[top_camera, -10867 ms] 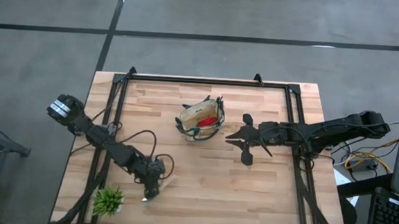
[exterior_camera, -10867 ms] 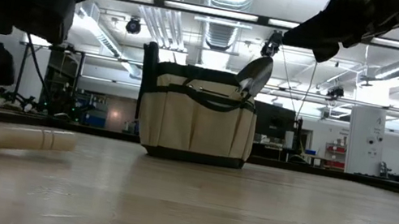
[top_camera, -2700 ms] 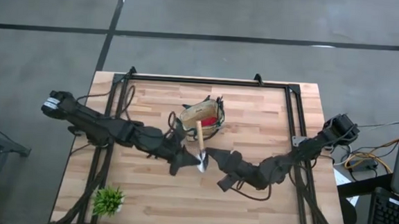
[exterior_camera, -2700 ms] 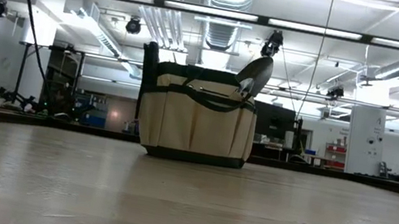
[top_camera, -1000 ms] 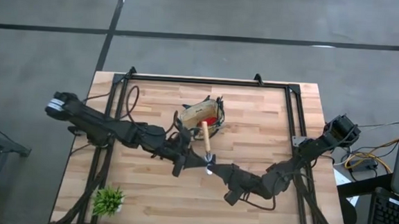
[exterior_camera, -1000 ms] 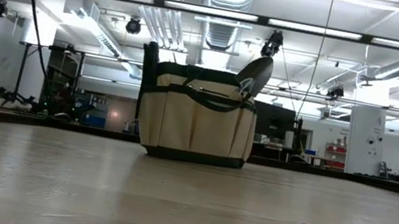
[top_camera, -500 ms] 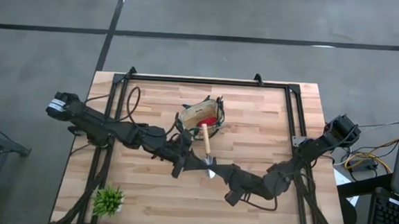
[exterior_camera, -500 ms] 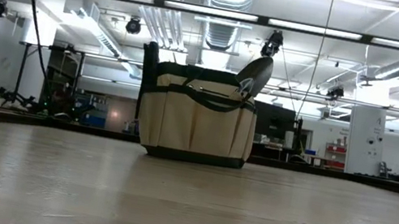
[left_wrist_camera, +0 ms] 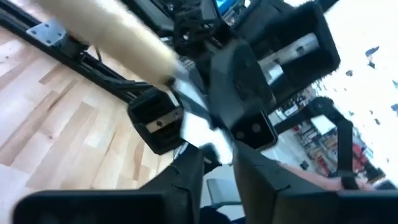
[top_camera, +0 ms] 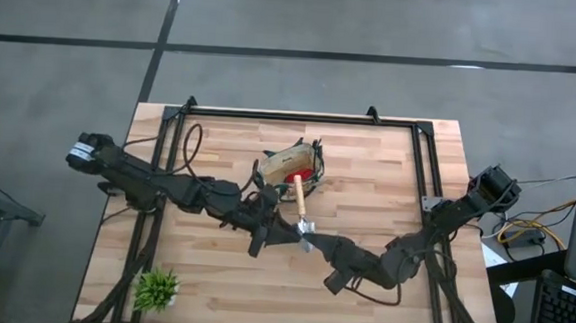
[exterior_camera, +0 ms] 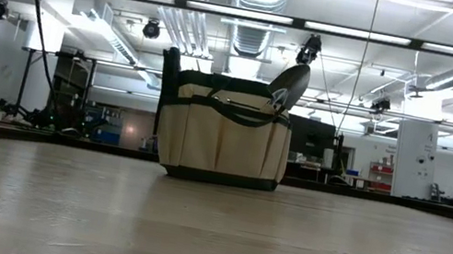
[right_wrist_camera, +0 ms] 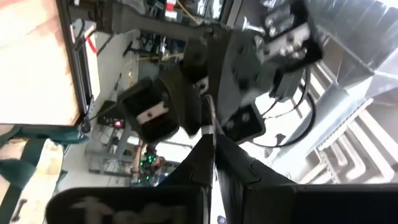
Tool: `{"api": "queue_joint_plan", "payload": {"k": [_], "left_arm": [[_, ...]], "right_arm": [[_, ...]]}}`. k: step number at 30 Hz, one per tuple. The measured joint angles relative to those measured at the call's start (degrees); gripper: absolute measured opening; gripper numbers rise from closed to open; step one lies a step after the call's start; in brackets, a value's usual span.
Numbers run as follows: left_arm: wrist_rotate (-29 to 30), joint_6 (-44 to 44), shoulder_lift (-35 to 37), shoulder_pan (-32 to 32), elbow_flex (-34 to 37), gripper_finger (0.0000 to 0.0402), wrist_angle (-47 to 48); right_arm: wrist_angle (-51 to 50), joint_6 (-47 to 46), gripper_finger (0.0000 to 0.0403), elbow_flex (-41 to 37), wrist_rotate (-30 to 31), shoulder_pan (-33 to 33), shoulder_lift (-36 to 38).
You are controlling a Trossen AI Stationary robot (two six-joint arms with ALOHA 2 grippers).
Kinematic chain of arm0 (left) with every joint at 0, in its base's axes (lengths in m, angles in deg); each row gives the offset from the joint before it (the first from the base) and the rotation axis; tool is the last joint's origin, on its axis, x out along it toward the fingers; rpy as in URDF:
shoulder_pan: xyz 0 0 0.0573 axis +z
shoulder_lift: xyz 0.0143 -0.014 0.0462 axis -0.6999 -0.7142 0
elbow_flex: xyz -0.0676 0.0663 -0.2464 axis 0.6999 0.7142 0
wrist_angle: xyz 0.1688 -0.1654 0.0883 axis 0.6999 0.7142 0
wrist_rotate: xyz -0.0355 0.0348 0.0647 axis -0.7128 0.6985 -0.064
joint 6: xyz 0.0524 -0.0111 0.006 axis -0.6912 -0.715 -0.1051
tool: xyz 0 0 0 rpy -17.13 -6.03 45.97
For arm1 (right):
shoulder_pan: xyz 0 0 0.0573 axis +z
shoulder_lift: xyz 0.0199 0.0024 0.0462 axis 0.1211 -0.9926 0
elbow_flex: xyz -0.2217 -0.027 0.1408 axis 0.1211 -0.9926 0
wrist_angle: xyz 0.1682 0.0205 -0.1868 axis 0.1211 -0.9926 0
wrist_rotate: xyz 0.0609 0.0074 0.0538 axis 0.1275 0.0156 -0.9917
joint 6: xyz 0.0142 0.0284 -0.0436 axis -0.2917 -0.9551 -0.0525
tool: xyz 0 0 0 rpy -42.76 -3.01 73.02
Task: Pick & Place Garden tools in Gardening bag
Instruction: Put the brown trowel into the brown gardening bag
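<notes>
Wooden table (top_camera: 367,176) with black frame rails holds the tan gardening bag (top_camera: 289,172) near its middle-rear; in the low view the bag (exterior_camera: 223,136) stands upright with a silver trowel blade (exterior_camera: 290,84) sticking up from its right side, and something red shows inside from above. Both arms meet just in front of the bag over the table centre. Left gripper (top_camera: 272,233) is letting go of, and right gripper (top_camera: 315,245) pinches, the blade end of a wooden-handled trowel (top_camera: 299,204), handle pointing toward the bag, held in the air. In the right wrist view the fingers (right_wrist_camera: 231,163) are closed narrow on the thin blade edge; the left wrist view is blurry but its fingers (left_wrist_camera: 186,180) stand slightly apart, opening off the blade. Spiky green plant (top_camera: 157,290) sits at the front-left corner.
</notes>
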Motion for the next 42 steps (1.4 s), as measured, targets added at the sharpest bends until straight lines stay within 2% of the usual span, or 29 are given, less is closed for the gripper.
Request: {"api": "queue_joint_plan", "payload": {"k": [4, 8, 11, 16, 20, 28, 34, 39, 42], "left_arm": [[-1.05, -2.74, 1.24, -0.03, 0.00, 0.0123, 1.65], [-1.83, -5.73, 3.45, -0.03, -0.11, 0.0146, 7.22], [-1.67, -10.57, 4.11, 0.01, -0.12, 0.0150, 11.19], [-1.13, -17.56, 4.26, -0.23, -0.11, 0.0151, 11.54], [1.44, -22.19, 4.04, -0.30, -0.11, 0.0151, 12.64], [13.31, -28.65, 4.04, -1.64, 0.06, 0.0151, 12.27], [25.26, -31.25, 4.04, -3.06, 2.39, 0.0151, 8.47], [27.07, -30.94, 4.00, -3.33, 4.38, 0.0151, 6.55], [27.09, -29.93, 4.00, -3.42, 5.77, 0.0151, 4.57]], "right_arm": [[0.39, -0.06, 0.0007, 0.03, 2.05, -0.04, 0.04], [-0.21, -3.20, 0.0007, -0.08, 3.81, -0.11, 0.28], [-0.22, -6.58, 0.0007, -0.08, 5.04, -0.13, 1.04], [-0.87, -14.10, 0.0007, -0.08, 4.99, -0.09, 2.39], [-5.40, -23.48, 0.0008, -0.07, 3.97, -0.19, 4.67], [-25.75, -53.09, 0.0008, -0.06, -4.79, -2.51, 13.26], [-38.55, -71.94, 0.0008, -0.06, -17.08, -8.13, 18.64], [-44.08, -80.82, 0.0008, -0.06, -26.12, -13.48, 19.52], [-43.95, -82.14, 0.0008, -0.12, -27.41, -16.23, 18.92]]}}
